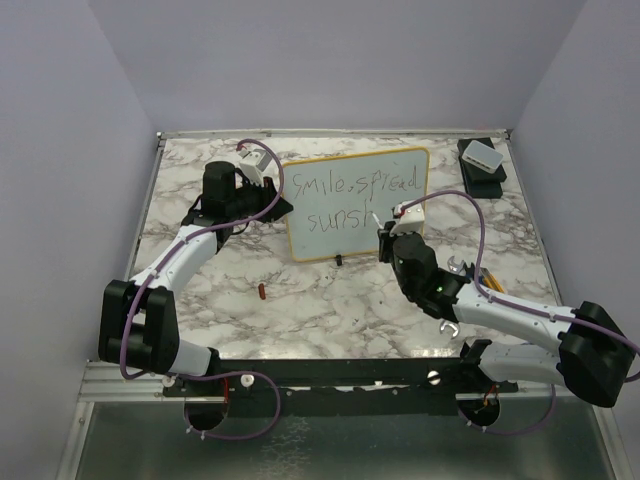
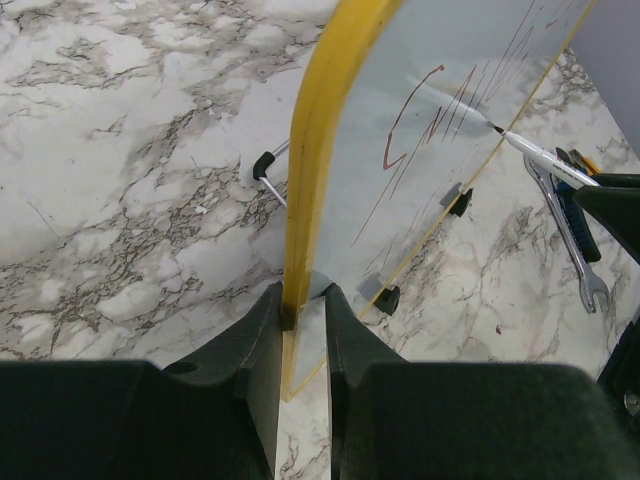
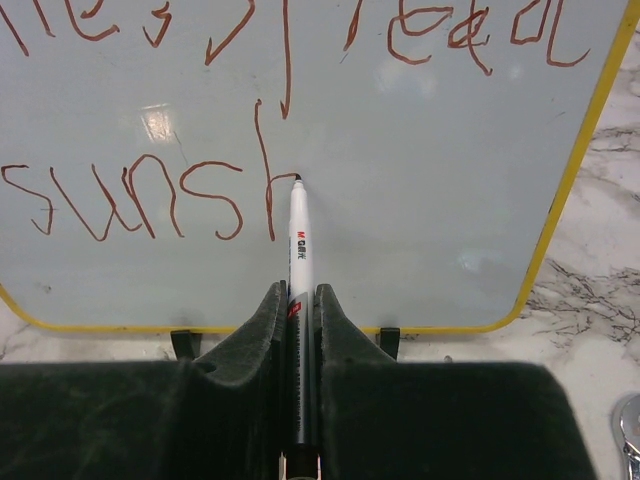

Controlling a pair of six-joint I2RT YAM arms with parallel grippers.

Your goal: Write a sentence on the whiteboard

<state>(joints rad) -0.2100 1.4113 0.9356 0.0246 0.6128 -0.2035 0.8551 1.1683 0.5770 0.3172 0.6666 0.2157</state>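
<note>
**On the board: five letters into line two**

At far left, my left gripper (image 2: 300, 308) has its jaws nearly shut. They pinch the yellow edge of the board (image 1: 345, 245) and steady it upright on its feet, mid-table toward the back. Across the face runs the sentence (image 1: 350, 186): the top line reads "smile, spread" and looks complete. The second line reads "sunsh" and stops there. I'd call the writing roughly three-quarters done, with "ine" left if that word is heading for "sunshine". Moving right, the marker (image 3: 300, 250) has its tip on the board at the shoulder of the h. I judge that letter's arch is the stroke in hand, not yet brought down. Behind it, my right gripper (image 3: 298, 296) has its jaws closed narrow around the marker barrel, with the pen pointing straight up the wrist view. Room to the right of the h looks ample for three more letters before the yellow rim.
</note>
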